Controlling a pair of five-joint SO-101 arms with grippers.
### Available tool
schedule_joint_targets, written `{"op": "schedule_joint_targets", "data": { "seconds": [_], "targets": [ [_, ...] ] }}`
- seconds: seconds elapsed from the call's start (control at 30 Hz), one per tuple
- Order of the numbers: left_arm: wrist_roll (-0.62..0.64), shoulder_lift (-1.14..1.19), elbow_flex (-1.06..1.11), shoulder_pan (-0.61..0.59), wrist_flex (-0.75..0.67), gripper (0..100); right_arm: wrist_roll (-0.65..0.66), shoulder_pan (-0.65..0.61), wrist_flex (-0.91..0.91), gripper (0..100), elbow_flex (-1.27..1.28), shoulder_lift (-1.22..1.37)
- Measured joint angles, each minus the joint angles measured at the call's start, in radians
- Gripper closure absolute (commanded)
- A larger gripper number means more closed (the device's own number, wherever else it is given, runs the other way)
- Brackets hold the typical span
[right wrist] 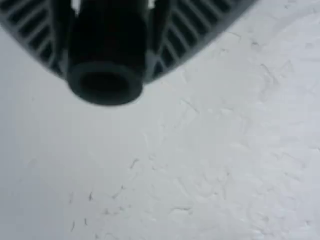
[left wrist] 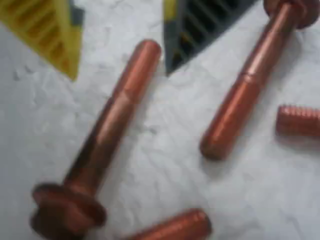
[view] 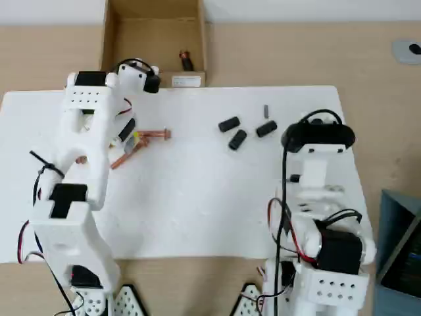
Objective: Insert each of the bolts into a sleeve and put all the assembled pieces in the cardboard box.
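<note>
Left claw [left wrist: 120, 55] released over bolt [left wrist: 112, 130]: centre on its shank, then clench. Right claw [right wrist: 107, 35] grasping sleeve [right wrist: 105, 82].

You have soft, even, bright light across the white mat [view: 197, 197], where the loose sleeves [view: 237, 139] throw only short, faint shadows, the copper bolts [left wrist: 107, 130] lying on it carry a pale sheen, and the mat greys beneath the held sleeve [right wrist: 105, 82].

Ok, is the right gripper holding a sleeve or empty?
Holding one: a black sleeve sits clamped in the right gripper, with its hollow open end facing the wrist camera.
</note>
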Motion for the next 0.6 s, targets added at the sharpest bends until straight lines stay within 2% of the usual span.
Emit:
{"op": "schedule_joint_targets", "data": {
  "seconds": [0.23,0.6],
  "targets": [
    [-0.025,0.124,-0.097,0.011,-0.003,87,0.000,0.000,0.000,98.9,0.000,0.000],
    [-0.049,0.146,-0.120,0.081,-0.020,87,0.000,0.000,0.000,98.9,0.000,0.000]
  ]
}}
